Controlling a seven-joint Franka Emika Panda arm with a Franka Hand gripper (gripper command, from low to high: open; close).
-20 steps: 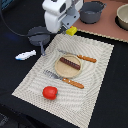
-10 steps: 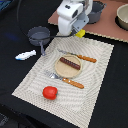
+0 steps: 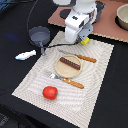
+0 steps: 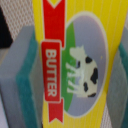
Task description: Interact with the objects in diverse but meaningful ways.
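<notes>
- The gripper (image 3: pixel 81 40) sits in the upper middle of the exterior view, at the far edge of the striped mat (image 3: pixel 100 80).
- The wrist view shows the two padded fingers (image 4: pixel 22 85) on either side of a yellow butter packet (image 4: pixel 75 60); the packet fills the gap between them, so the gripper is pinching the packet.
- In the exterior view only a small yellow corner of the packet shows beneath the gripper.
- The packet label carries a red banner reading "BUTTER" and a cow picture.
- The brown sausage (image 3: pixel 69 63) lies on the round plate (image 3: pixel 70 73) at the centre of the mat.
- The knife (image 3: pixel 84 58) lies at the plate's far side; the fork (image 3: pixel 67 81) lies at its near side.
- The red tomato (image 3: pixel 49 92) rests on the mat, lower left of the plate.
- The grey frying pan (image 3: pixel 39 34) sits off the mat in the upper left.
- The white fish piece (image 3: pixel 25 55) lies at the left, just off the mat.
- The grey pot (image 3: pixel 123 17) stands in the upper right corner.
</notes>
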